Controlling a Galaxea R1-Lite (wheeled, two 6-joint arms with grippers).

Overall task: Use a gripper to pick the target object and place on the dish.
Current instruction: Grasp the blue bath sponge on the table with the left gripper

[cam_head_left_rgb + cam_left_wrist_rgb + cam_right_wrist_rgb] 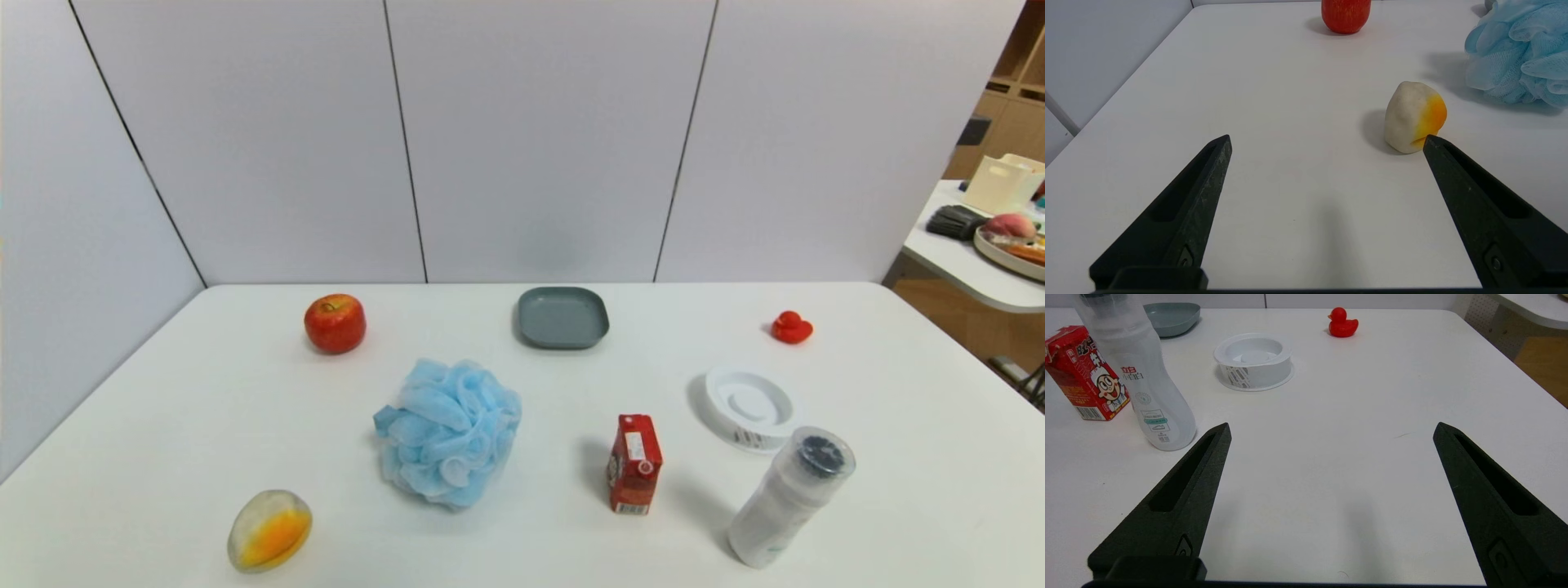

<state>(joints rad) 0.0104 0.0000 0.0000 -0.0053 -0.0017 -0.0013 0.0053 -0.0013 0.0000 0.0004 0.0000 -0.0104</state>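
The target object, a fluffy light blue mesh bath pouf [449, 433], rests on the white table left of centre; it also shows in the left wrist view [1523, 53]. The dish, a small grey-blue rounded-square plate [563, 317], lies empty at the back middle and appears in the right wrist view [1172, 317]. Neither arm shows in the head view. My left gripper [1327, 139] hovers open over bare table near the front left, with nothing between its fingers. My right gripper [1331, 430] is open over bare table at the front right, also empty.
A red apple [335, 322] stands at the back left, a white-and-orange lump [269, 529] at the front left. A red carton [634, 464], a white ringed disc [749, 407], a clear bottle [790, 496] and a red duck [791, 327] occupy the right half.
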